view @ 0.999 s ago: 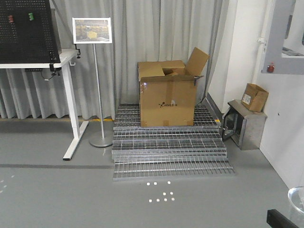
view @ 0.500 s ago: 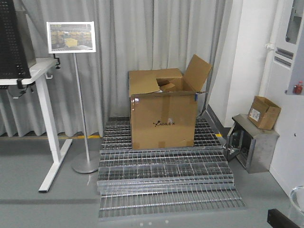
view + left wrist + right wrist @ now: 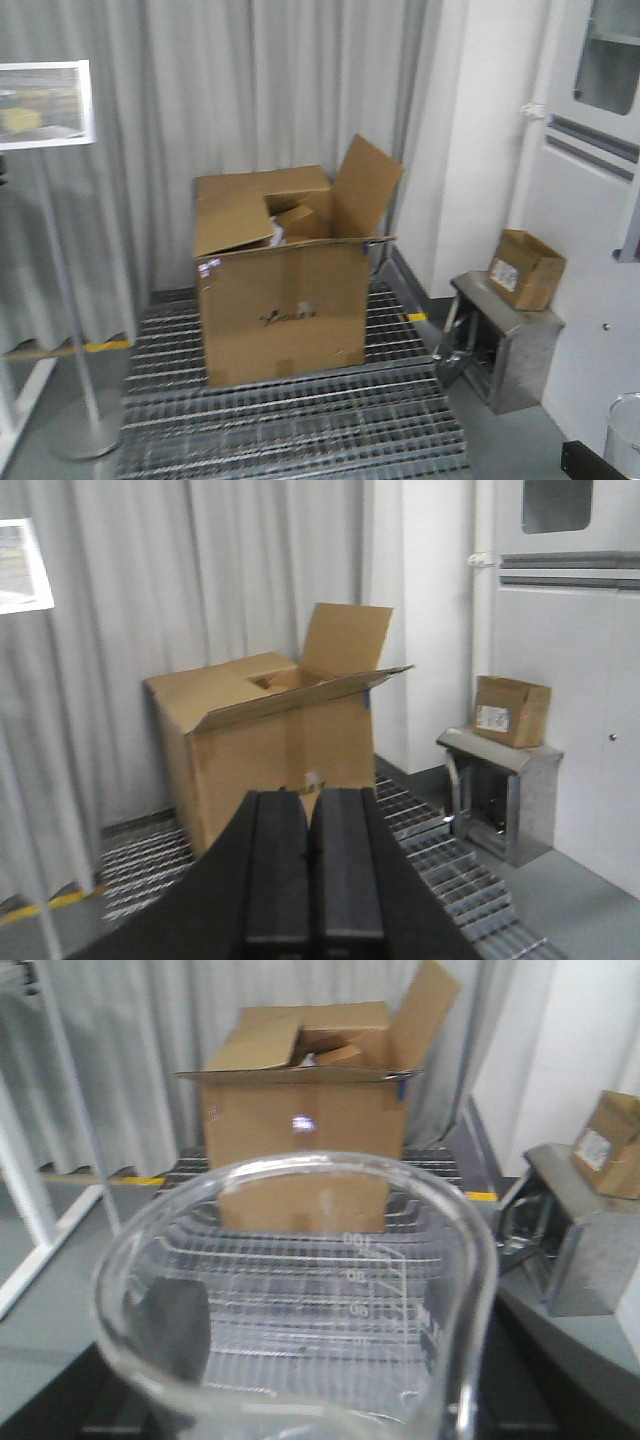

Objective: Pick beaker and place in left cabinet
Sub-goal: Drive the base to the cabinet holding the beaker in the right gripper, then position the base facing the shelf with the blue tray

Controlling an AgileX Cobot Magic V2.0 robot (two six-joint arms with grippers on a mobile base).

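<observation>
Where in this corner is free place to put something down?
The grating in front of the big cardboard box is bare, up to the sign stand. The metal cabinet top is free only beside the small box, toward the big one; tight there.

Left black parallel gripper (image 3: 310, 800): jaws fully closed, the two flat fingers (image 3: 275, 870) touching along their length, nothing between them, pointing forward. Right gripper (image 3: 300, 1335): jaws clamped on a clear glass beaker (image 3: 300, 1280); one dark pad (image 3: 175, 1328) shows through its wall.

A metal grating platform (image 3: 300, 420) on the grey floor (image 3: 505, 445) bears an open cardboard box (image 3: 285, 305).
</observation>
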